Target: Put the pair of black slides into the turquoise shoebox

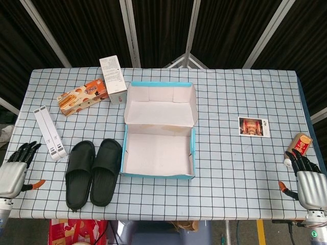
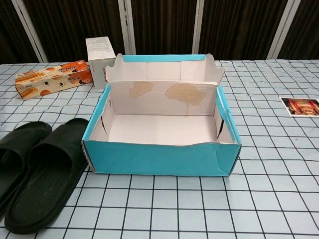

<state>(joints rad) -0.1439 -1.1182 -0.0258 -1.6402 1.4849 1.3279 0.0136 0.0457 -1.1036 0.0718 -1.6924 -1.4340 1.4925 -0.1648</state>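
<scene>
Two black slides (image 1: pixel 93 172) lie side by side on the checked cloth, just left of the turquoise shoebox (image 1: pixel 159 131). The box stands open with its lid folded back and its white inside empty. The chest view shows the same slides (image 2: pixel 37 172) at lower left and the box (image 2: pixel 162 158) in the middle. My left hand (image 1: pixel 15 171) hovers at the table's left edge, well left of the slides, fingers spread, holding nothing. At the right front corner my right hand (image 1: pixel 308 179) is likewise spread and empty, far from the box.
An orange snack box (image 1: pixel 82 96) and a white carton (image 1: pixel 113 78) sit behind the slides. A white folded stand (image 1: pixel 49 132) lies at the left. On the right are a photo card (image 1: pixel 253 126) and a small orange packet (image 1: pixel 301 143) beside my right hand.
</scene>
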